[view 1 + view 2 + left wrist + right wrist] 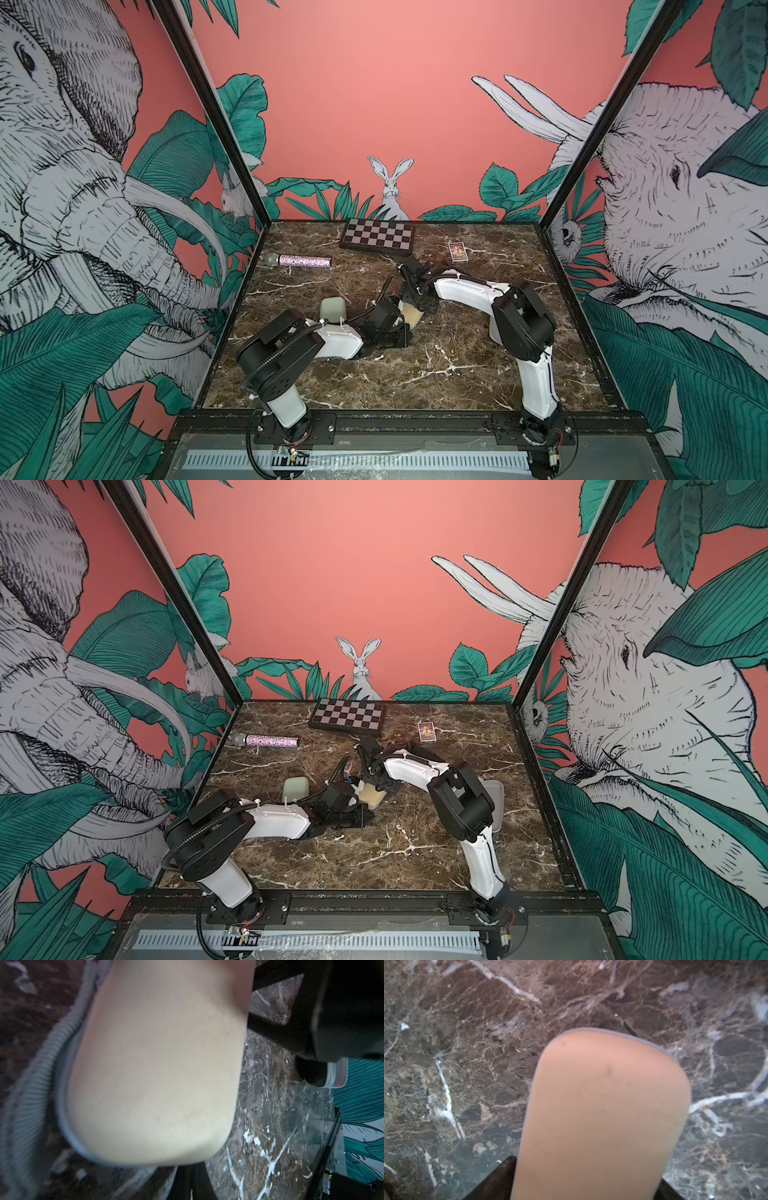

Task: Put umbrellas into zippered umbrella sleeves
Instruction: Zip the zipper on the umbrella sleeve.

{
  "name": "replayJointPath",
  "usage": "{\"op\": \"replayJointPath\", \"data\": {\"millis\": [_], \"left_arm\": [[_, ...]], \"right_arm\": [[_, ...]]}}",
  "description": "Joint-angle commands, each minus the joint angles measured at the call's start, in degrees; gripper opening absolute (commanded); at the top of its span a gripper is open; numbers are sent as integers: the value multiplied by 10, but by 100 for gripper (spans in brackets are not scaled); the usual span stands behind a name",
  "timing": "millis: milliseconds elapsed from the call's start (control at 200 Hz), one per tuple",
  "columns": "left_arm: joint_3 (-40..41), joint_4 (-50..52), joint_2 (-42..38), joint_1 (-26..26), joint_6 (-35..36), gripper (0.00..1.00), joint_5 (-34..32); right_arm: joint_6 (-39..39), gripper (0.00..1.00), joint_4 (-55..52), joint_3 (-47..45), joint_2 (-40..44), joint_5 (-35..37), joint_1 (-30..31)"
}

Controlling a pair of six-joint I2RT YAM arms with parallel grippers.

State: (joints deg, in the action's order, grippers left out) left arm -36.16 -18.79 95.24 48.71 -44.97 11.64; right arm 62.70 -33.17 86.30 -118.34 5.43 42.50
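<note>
A cream zippered umbrella sleeve [415, 316] lies mid-table between both arms and fills the left wrist view [158, 1068], its grey zipper edge along one side. My right gripper [587, 1178] straddles it, a dark finger pressed against each long side. My left gripper [191, 1180] is shut, its two fingers together at the sleeve's rounded end. Their tips are hidden under the sleeve. A mint green sleeve [333, 309] lies closed just left of the left wrist. No umbrellas are in view.
A checkered board box [377, 235] sits at the back, a glittery microphone [299, 261] back left, and a small card box [458, 252] back right. A pale grey round-cornered thing [496, 796] lies partly hidden behind the right arm. Printed walls enclose three sides.
</note>
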Motion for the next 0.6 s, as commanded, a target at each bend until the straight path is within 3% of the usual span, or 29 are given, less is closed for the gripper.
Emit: {"op": "replayJointPath", "data": {"millis": [0, 155, 270, 595], "left_arm": [[-5, 3, -12, 2, 18, 0, -20], [-21, 103, -52, -8, 76, 0, -71], [-34, 161, -59, -30, 98, 0, -69], [-48, 239, -90, -112, 154, 0, -100]], "right_arm": [[18, 69, -29, -29, -6, 14, 0], [-44, 46, -29, -43, 4, 10, -5], [-80, 32, -37, -53, 11, 3, -20], [-116, 13, -14, -74, 22, -42, -38]]}}
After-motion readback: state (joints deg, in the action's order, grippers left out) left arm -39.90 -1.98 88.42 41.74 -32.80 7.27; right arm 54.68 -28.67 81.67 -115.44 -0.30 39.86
